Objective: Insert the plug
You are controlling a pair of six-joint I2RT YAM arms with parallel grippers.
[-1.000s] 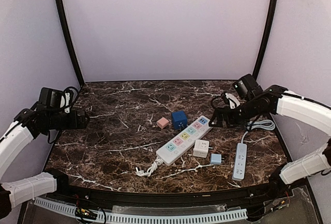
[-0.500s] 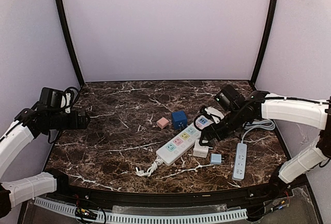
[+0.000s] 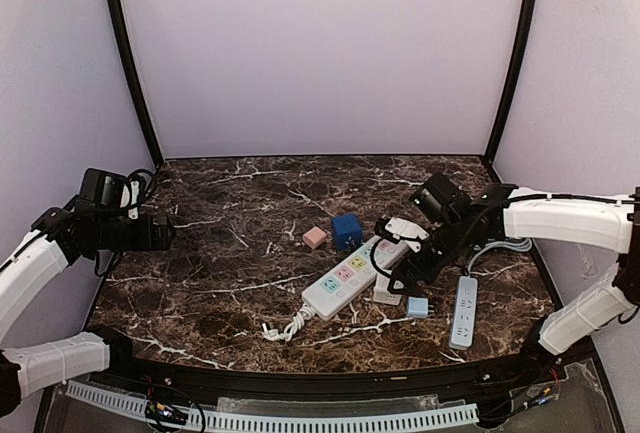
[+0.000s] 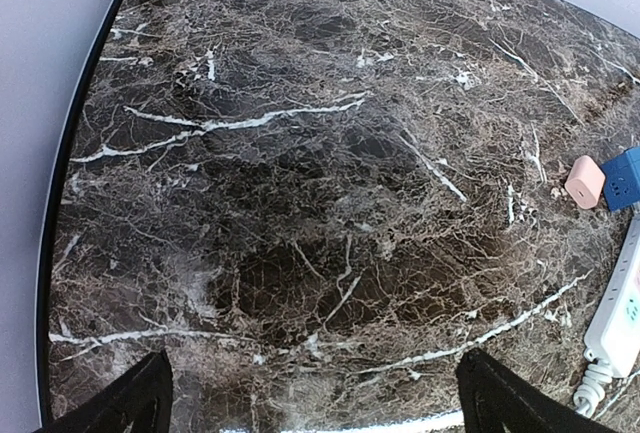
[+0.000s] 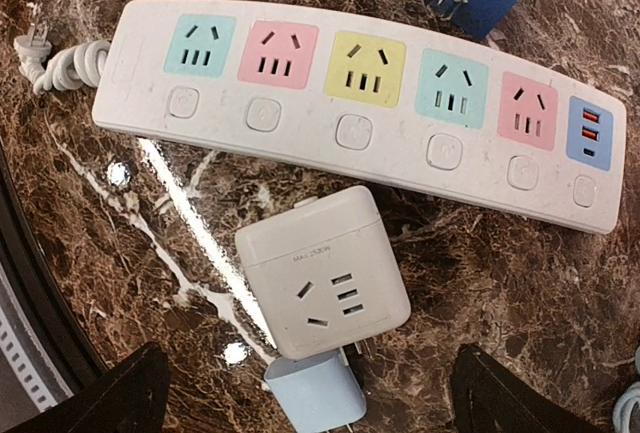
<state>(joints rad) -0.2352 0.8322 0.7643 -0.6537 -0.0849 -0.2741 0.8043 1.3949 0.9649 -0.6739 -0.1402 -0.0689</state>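
A white power strip (image 3: 345, 278) with coloured sockets lies diagonally at mid-table; it also shows in the right wrist view (image 5: 360, 113). A white cube adapter (image 5: 322, 271) lies just beside it, with a light blue plug (image 5: 315, 398) a small gap away at its right front. My right gripper (image 3: 402, 271) hovers open above the white adapter (image 3: 386, 291); in its wrist view the gripper (image 5: 320, 398) has its jaws wide apart and holds nothing. My left gripper (image 3: 165, 235) is open and empty over bare marble at the left (image 4: 315, 403).
A blue cube plug (image 3: 347, 230) and a pink cube plug (image 3: 315, 238) lie behind the strip. A light blue power strip (image 3: 464, 310) lies at the right front, with a white cable (image 3: 505, 243) behind it. The strip's coiled cord (image 3: 285, 329) lies near the front.
My right arm has swung left and down from the right rear to above the white adapter beside the power strip. The left arm has stayed still.
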